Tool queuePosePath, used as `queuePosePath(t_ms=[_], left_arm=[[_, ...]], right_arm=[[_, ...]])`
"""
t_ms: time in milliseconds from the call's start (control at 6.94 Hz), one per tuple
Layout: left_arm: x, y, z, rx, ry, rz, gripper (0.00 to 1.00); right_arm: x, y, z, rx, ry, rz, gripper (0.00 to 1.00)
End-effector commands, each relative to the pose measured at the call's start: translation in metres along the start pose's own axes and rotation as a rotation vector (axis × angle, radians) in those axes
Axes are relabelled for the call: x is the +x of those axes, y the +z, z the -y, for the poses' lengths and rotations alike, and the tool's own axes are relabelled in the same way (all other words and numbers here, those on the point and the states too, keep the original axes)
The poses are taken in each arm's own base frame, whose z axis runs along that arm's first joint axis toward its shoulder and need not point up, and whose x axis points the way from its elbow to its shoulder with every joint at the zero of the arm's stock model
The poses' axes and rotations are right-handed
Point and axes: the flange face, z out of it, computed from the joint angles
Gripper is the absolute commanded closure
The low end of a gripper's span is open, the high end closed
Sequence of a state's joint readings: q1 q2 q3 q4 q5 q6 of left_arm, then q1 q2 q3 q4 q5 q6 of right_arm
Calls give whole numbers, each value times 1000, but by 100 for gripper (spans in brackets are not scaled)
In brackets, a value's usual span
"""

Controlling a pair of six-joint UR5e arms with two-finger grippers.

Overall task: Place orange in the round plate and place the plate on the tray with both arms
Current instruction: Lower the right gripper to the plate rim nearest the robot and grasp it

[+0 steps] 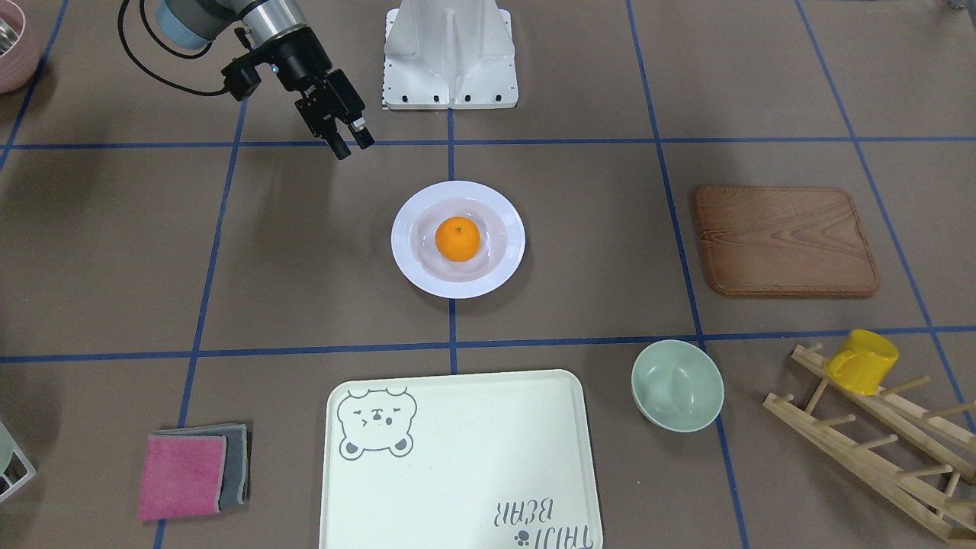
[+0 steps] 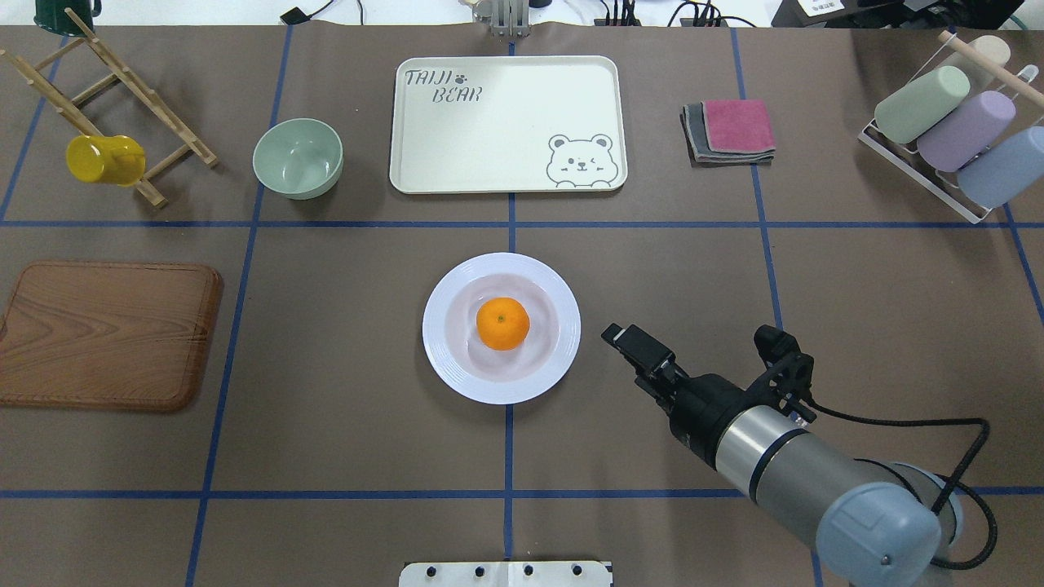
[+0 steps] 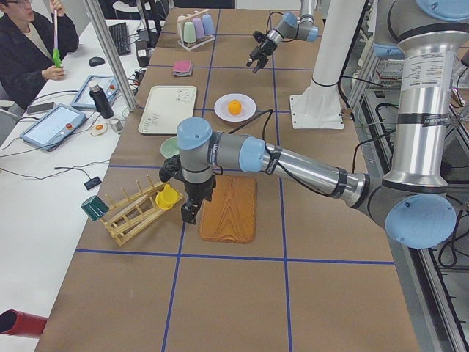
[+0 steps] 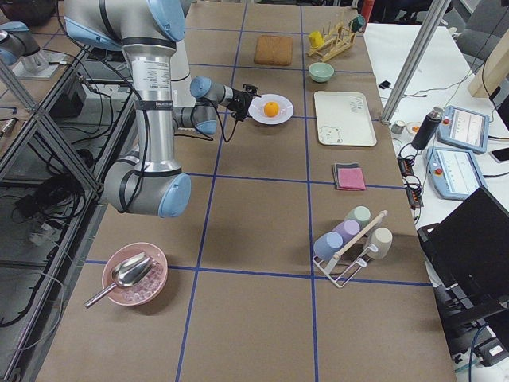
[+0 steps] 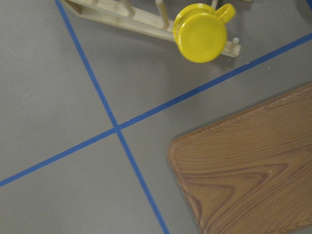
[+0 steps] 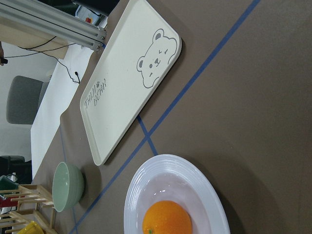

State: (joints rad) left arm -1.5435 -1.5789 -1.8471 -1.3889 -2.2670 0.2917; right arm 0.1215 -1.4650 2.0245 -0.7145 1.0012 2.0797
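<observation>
The orange lies in the sunken centre of the white round plate at mid-table. The cream bear tray lies bare just beyond the plate, one grid square away. My right gripper hovers open beside the plate, a short way off its rim, holding nothing. Its wrist view shows the orange, the plate and the tray. My left gripper hangs far off, by the wooden board's corner; it is open.
A wooden board lies at my left. A green bowl and a wooden rack with a yellow cup stand behind it. Folded cloths and a cup rack sit at the far right. A person sits beyond the table.
</observation>
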Motion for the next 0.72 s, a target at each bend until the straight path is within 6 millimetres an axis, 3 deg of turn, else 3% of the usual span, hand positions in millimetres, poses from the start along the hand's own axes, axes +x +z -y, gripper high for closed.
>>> queuePosePath(t_ms=[0, 144, 288, 432, 576], left_arm=[[-28, 2, -22, 3, -50, -24, 1], [-29, 2, -23, 2, -53, -24, 1], [-29, 5, -29, -4, -59, -28, 1], [-29, 6, -30, -5, -60, -28, 1], [-29, 6, -32, -5, -60, -28, 1]], right_arm=[[17, 23, -49, 17, 105, 10, 5], [22, 47, -67, 24, 195, 1, 9], [26, 56, -70, 35, 201, -4, 11], [26, 60, -65, 54, 202, -2, 13], [40, 75, -57, 85, 181, -22, 15]])
